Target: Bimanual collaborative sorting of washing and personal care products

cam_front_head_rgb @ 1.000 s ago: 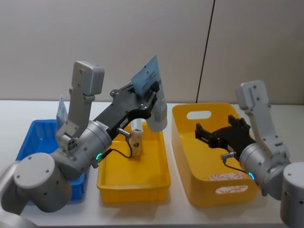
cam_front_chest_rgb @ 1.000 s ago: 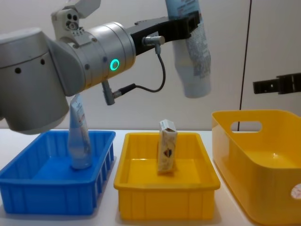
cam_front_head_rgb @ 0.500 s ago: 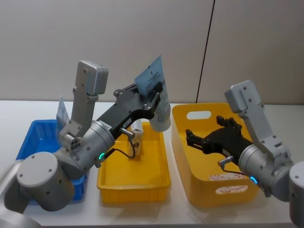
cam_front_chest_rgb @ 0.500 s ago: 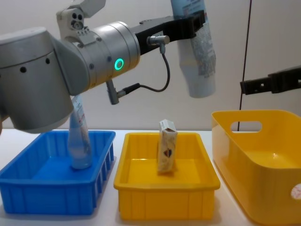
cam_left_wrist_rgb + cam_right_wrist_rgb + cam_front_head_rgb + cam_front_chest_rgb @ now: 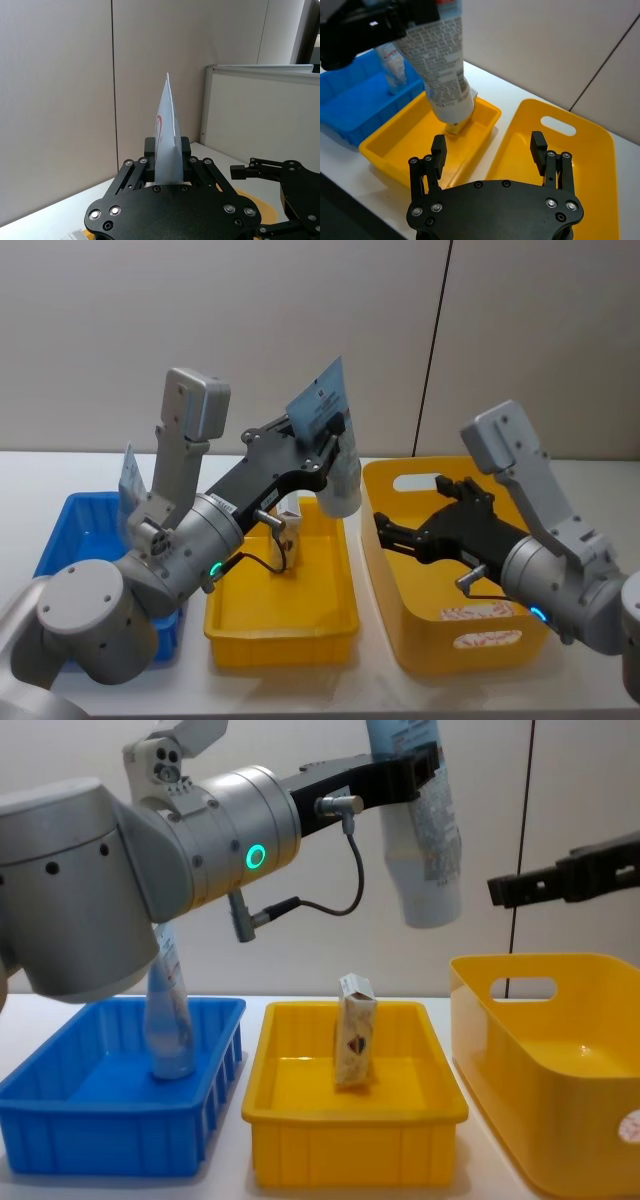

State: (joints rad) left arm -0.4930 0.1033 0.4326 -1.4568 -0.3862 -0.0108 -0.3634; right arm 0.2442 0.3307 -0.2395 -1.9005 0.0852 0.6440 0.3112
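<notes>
My left gripper [image 5: 325, 435] [image 5: 415, 765] is shut on the flat top of a whitish pouch [image 5: 338, 478] [image 5: 428, 850] [image 5: 167, 145], which hangs high over the far right corner of the yellow tray [image 5: 280, 635]. An orange-and-white carton [image 5: 355, 1045] [image 5: 288, 530] stands upright in that tray. Another pouch [image 5: 168, 1010] [image 5: 130, 475] stands in the blue bin [image 5: 100, 1130]. My right gripper [image 5: 385, 532] [image 5: 497, 890] [image 5: 489, 145] is open above the large yellow bin [image 5: 470, 640], its fingers pointing left toward the held pouch [image 5: 440, 65], a short gap away.
The three bins sit side by side on a white table: blue at the left, yellow tray in the middle, deep yellow bin [image 5: 560, 1120] at the right. A dark seam runs down the wall behind. Bare table lies in front of the bins.
My right gripper has moved left over the large yellow bin, closer to the held pouch. The left gripper with the pouch has shifted slightly right.
</notes>
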